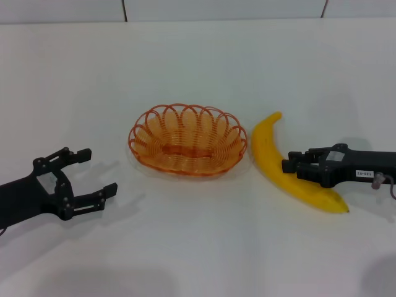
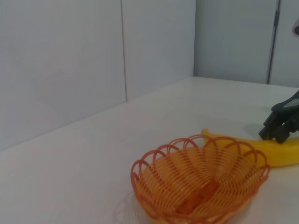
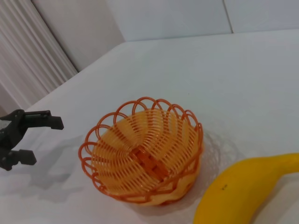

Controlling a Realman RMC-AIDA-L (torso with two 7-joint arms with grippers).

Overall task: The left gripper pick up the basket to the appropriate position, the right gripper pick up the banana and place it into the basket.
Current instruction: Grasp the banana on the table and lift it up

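On the white counter, my right gripper closes its jaws above the banana, just beside the empty basket. My left gripper waits open, well apart. The basket looks light and stiff; I judge its looped rim the best hold.

The basket sits at the head view's center on the table. The banana lies just right of it, apart. The right gripper is at the banana's middle; the left gripper is at lower left, well apart from the basket.
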